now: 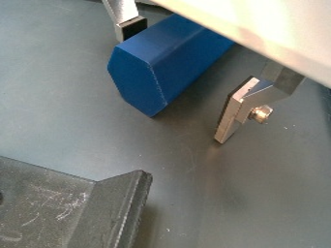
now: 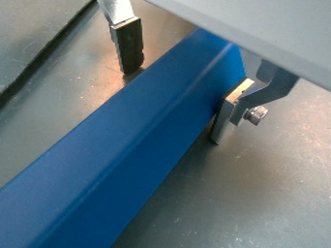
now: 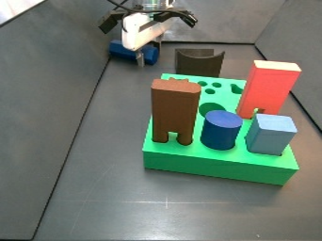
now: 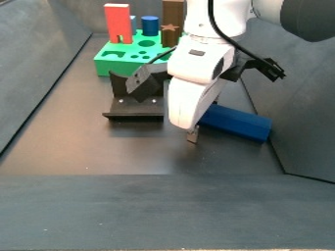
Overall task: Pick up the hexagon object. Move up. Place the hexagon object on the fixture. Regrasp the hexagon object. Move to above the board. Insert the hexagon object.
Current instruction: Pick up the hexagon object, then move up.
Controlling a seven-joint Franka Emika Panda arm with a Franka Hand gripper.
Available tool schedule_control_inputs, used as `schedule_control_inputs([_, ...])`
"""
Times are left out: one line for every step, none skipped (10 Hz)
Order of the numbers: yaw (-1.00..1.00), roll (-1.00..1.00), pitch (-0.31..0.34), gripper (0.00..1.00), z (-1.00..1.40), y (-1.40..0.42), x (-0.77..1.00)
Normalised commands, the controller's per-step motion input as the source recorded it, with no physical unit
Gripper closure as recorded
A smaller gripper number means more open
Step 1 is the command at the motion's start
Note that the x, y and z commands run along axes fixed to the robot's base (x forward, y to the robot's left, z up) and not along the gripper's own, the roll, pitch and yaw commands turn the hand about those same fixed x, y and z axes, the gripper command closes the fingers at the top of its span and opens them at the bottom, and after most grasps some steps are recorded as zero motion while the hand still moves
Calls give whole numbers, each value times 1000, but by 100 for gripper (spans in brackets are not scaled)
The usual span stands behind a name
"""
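The hexagon object [image 1: 162, 66], a long dark blue bar, lies flat on the dark floor; it also shows in a wrist view [image 2: 130, 155] and in both side views [image 3: 124, 53] [image 4: 238, 123]. My gripper [image 1: 175, 85] is low over it and open, one finger [image 1: 126, 24] on each side of the bar. In a wrist view [image 2: 173, 103] one finger [image 2: 229, 114] is at the bar's side and the other stands apart from it. The fixture [image 3: 198, 61] [image 4: 136, 100] stands between the bar and the green board [image 3: 189, 160] [image 4: 120, 61].
On the board stand a reddish-brown arch-legged block [image 3: 174, 111], a short blue cylinder [image 3: 221, 129], a light blue cube [image 3: 270, 134] and a red block [image 3: 266, 88]. The fixture's base plate [image 1: 65, 208] lies close to the gripper. Dark walls bound the floor.
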Motion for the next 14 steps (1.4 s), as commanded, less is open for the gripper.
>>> schedule_control_inputs([0,0,0,100,0,0,0])
schedule_control_inputs([0,0,0,100,0,0,0])
schedule_control_inputs([0,0,0,100,0,0,0])
schedule_control_inputs([0,0,0,100,0,0,0])
schedule_control_inputs([0,0,0,100,0,0,0])
schedule_control_inputs([0,0,0,100,0,0,0])
schedule_control_inputs([0,0,0,100,0,0,0])
schedule_control_inputs([0,0,0,100,0,0,0])
schedule_control_inputs([0,0,0,100,0,0,0])
schedule_control_inputs([0,0,0,100,0,0,0])
schedule_control_inputs([0,0,0,100,0,0,0])
schedule_control_inputs([0,0,0,100,833,0,0])
schedule_control_inputs([9,-10,28,100,806,-29,-81])
schedule_control_inputs([5,-3,37,100,753,-28,-94])
